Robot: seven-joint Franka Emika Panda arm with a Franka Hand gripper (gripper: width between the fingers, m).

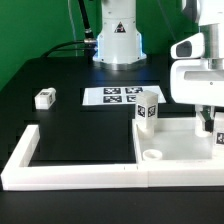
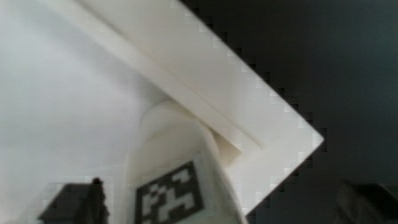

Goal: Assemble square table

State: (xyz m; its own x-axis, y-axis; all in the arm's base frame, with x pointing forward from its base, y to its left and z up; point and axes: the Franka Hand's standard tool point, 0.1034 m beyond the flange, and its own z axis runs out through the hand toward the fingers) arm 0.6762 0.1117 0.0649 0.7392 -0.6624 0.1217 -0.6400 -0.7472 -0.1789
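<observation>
Your gripper (image 1: pixel 207 122) hangs over the right end of the slab (image 1: pixel 185 150), with a tagged leg block (image 2: pixel 169 195) directly beneath it. The fingers are not clamped on that block but standing apart. Nearest you, the slab lies holed face up against the border wall (image 1: pixel 60 178), one corner hole (image 1: pixel 153 155) showing. Farther back, a second leg block (image 1: pixel 148 112) stands at the slab's far left corner, and a third leg block (image 1: pixel 44 98) sits well apart to the left. The parts look stiff, light and smooth, so grip a leg across its flat sides.
</observation>
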